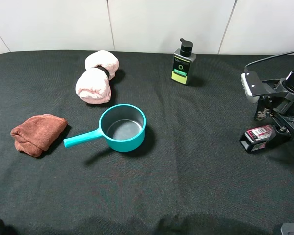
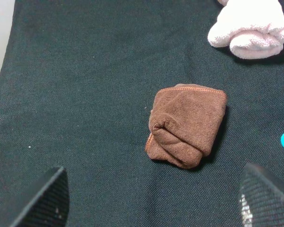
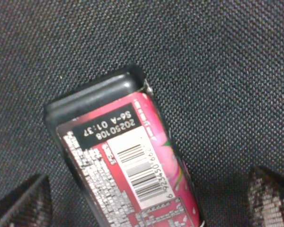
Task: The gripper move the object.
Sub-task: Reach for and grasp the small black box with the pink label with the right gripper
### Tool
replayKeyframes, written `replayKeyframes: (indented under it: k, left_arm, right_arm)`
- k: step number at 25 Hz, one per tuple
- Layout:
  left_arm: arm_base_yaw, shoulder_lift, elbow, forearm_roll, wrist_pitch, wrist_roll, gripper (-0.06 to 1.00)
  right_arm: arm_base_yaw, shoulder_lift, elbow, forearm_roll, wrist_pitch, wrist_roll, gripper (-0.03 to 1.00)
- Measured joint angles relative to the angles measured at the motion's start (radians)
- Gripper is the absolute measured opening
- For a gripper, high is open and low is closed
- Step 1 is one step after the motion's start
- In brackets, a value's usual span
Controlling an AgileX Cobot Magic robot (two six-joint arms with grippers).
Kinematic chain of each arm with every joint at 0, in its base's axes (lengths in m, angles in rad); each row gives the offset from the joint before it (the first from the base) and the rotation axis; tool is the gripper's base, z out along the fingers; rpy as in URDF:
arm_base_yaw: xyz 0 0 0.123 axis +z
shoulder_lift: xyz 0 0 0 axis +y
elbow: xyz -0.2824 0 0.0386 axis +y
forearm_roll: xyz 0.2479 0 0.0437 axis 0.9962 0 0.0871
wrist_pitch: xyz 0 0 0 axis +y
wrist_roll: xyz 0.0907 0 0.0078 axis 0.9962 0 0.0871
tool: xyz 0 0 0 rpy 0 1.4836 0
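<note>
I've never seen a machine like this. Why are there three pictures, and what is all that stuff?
It is a robot with two arms. One picture is taken from high up; the other two come from small cameras on each arm's wrist. On the black cloth lie a brown towel, a pink towel, a teal pot, a pump bottle and a small black box with a pink label. The right gripper is down at the box, with a finger on either side of it in its wrist view, but it is open and not squeezing. The left gripper is open and tilted toward the brown towel. Nothing is held.
</note>
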Motion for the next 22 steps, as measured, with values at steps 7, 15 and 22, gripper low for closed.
replayKeyframes:
  k: [7, 15, 22]
  left_arm:
    - [0.0, 0.0, 0.0, 0.0, 0.0, 0.0, 0.77]
    - [0.0, 0.0, 0.0, 0.0, 0.0, 0.0, 0.77]
    - [0.0, 0.0, 0.0, 0.0, 0.0, 0.0, 0.77]
  right_arm:
    - [0.0, 0.0, 0.0, 0.0, -0.002, 0.0, 0.62]
    - [0.0, 0.0, 0.034, 0.002, -0.042, -0.001, 0.62]
    - [0.0, 0.0, 0.083, 0.002, -0.105, -0.005, 0.62]
